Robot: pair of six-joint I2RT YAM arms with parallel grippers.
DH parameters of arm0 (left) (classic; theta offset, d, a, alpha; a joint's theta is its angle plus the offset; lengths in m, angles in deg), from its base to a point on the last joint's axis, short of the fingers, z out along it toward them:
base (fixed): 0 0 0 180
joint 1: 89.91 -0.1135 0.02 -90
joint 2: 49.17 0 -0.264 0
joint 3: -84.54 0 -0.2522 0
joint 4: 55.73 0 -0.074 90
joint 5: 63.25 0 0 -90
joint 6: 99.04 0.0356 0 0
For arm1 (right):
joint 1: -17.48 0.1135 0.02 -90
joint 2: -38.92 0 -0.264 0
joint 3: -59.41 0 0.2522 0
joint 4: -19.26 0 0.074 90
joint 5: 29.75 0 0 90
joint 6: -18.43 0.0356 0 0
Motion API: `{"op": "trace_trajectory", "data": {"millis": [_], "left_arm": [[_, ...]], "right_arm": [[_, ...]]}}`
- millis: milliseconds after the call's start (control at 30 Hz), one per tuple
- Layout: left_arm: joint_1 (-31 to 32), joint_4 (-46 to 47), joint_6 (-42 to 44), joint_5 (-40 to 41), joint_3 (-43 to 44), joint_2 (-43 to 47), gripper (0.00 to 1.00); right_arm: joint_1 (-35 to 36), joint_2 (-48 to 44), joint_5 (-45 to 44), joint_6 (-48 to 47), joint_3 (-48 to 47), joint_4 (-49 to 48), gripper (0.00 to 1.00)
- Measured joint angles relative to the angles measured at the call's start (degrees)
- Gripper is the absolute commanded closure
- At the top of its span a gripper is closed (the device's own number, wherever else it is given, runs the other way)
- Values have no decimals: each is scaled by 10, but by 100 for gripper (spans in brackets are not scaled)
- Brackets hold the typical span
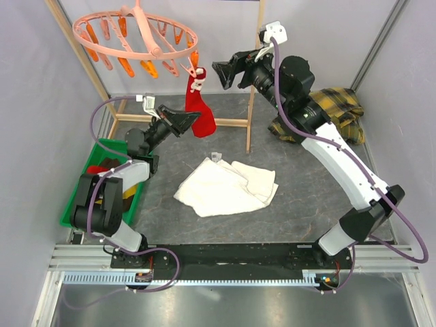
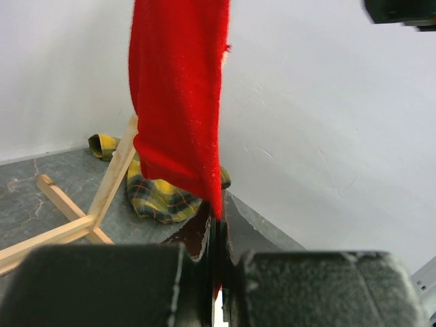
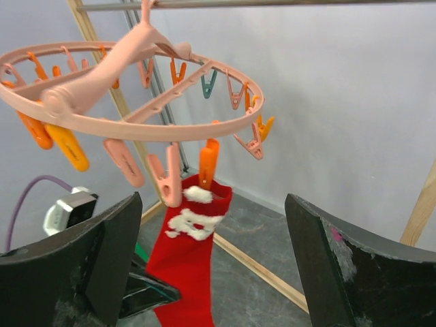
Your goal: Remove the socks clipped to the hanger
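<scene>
my left gripper (image 2: 216,272) pinches the bottom of the limp red fabric sock (image 2: 178,102); light and soft, i judge, so i'd pull gently. right gripper (image 3: 211,228) gapes wide, facing the orange plastic clip (image 3: 208,162).

Bench surface: a grey, stone-patterned tabletop (image 1: 300,204) is carrying a wooden frame rack (image 1: 250,129), which is standing toward the back. Plain pale walls are closing the space in: a back wall (image 1: 320,27) behind the rack, one side wall (image 1: 34,102) to its left, another side wall (image 1: 415,102) to its right. A metal corner post (image 1: 378,41) is rising at the rack's right rear. A white towel (image 1: 225,187) is lying crumpled in front of the rack. A plaid shirt (image 1: 340,105) is lying heaped to its right, and a green bin (image 1: 102,146) is sitting to its left. A slotted aluminium rail (image 1: 238,278) is edging the table well in front of the rack. Light is falling evenly and casting only soft shadows.
</scene>
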Motion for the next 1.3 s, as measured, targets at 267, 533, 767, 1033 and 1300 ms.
{"op": "trace_trajectory", "data": {"millis": [267, 533, 767, 1033, 1300], "left_arm": [[-15, 0, -24, -12, -31, 42, 98], [-55, 0, -90, -45, -31, 49, 98], [-96, 0, -152, -85, -28, 52, 98], [-124, 0, -203, -130, 2, 52, 98], [-146, 0, -236, -153, 17, 52, 98]], "right_arm": [[-30, 70, 101, 7, -38, 24, 9], [-42, 99, 232, 13, -56, 16, 5], [-53, 134, 301, 47, -85, -28, 5], [-57, 182, 338, 102, -94, -76, 7], [-62, 226, 354, 157, -100, -153, 10]]}}
